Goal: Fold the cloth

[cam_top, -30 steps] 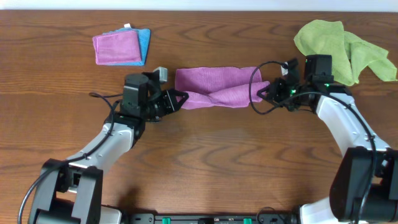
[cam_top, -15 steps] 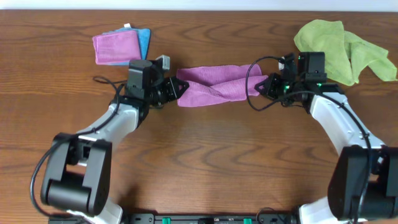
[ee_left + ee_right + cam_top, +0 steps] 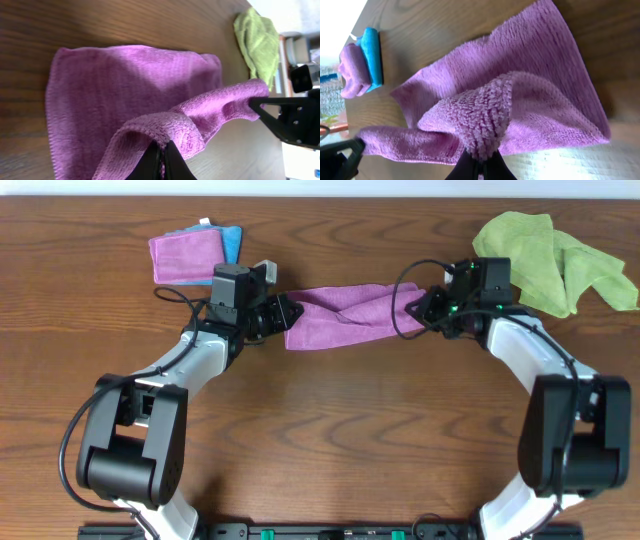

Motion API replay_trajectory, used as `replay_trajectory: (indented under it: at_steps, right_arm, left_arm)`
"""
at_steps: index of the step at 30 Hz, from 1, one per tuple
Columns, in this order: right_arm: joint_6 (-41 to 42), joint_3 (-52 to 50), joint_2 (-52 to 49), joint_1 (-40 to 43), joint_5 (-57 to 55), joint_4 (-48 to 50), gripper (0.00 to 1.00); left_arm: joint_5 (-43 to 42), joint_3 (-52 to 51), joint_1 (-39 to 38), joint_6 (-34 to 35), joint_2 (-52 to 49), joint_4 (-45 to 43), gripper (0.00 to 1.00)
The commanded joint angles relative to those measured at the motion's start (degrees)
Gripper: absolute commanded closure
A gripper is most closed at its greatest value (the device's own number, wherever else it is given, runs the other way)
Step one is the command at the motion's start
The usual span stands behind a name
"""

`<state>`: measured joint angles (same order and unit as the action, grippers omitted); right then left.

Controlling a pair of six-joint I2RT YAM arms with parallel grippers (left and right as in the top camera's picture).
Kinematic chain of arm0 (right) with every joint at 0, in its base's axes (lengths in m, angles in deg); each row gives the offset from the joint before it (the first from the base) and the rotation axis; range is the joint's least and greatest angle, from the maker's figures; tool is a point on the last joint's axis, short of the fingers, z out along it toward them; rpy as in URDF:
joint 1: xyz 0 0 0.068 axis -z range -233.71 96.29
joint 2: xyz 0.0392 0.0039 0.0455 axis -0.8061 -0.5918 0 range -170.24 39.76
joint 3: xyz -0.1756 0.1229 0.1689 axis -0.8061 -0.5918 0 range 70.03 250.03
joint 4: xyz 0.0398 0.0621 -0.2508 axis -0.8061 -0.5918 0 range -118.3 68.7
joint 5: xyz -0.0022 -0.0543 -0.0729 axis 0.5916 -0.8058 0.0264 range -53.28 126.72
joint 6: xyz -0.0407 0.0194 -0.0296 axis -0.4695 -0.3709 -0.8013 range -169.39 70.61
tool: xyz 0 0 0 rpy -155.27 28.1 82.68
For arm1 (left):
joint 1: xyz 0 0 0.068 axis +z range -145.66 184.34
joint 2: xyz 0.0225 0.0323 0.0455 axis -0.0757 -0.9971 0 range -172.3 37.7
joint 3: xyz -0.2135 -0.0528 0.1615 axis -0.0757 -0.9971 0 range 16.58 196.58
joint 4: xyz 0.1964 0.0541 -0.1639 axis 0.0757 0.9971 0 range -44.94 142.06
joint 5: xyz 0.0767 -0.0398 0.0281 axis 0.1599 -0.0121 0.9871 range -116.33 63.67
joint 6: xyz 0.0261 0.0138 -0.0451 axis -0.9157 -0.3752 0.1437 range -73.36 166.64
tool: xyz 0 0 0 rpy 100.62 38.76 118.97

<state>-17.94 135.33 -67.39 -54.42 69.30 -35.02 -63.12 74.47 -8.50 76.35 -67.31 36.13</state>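
The purple cloth (image 3: pixel 345 315) lies stretched as a long band at the back middle of the table. My left gripper (image 3: pixel 283 313) is shut on its left end and my right gripper (image 3: pixel 418 310) is shut on its right end. In the left wrist view the cloth (image 3: pixel 125 95) lies flat, with a lifted edge running from my left gripper (image 3: pixel 162 150) across to the right gripper's fingertips (image 3: pixel 260 105). The right wrist view shows a bunched corner of the cloth (image 3: pixel 535 95) pinched in my right gripper (image 3: pixel 480 162), the raised edge arching over the flat layer.
A lime-green cloth (image 3: pixel 555 255) lies crumpled at the back right, just behind the right arm. A neatly folded purple cloth (image 3: pixel 187 257) rests on a blue cloth (image 3: pixel 231 242) at the back left. The table's far edge is close behind them.
Both grippers have moved towards the back of the table, carrying the cloth's near edge up and over the rest. The band now looks narrower and lies further back.
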Motion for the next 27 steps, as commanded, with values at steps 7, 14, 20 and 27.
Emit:
replay_trajectory:
  at_steps: [7, 14, 20, 27]
  right_arm:
    - [1.5, 7.3, -4.5, -1.8, 0.9, -0.3, 0.99]
    - [2.0, 8.1, -5.8, -1.8, 0.9, -0.7, 0.99]
    - [2.3, 8.1, -5.8, -1.9, 0.6, -1.1, 0.98]
    - [2.3, 8.1, -5.8, -1.9, -4.1, -3.2, 0.98]
  left_arm:
    - [4.0, 1.5, 2.4, -2.8, -0.6, 0.9, 0.94]
    - [4.2, 3.0, 4.1, -4.5, -0.7, 1.0, 0.94]
    - [1.5, 5.8, 4.0, -4.4, -4.0, 1.0, 0.94]
    - [-1.4, 10.2, 3.8, -4.5, -8.4, 1.3, 0.94]
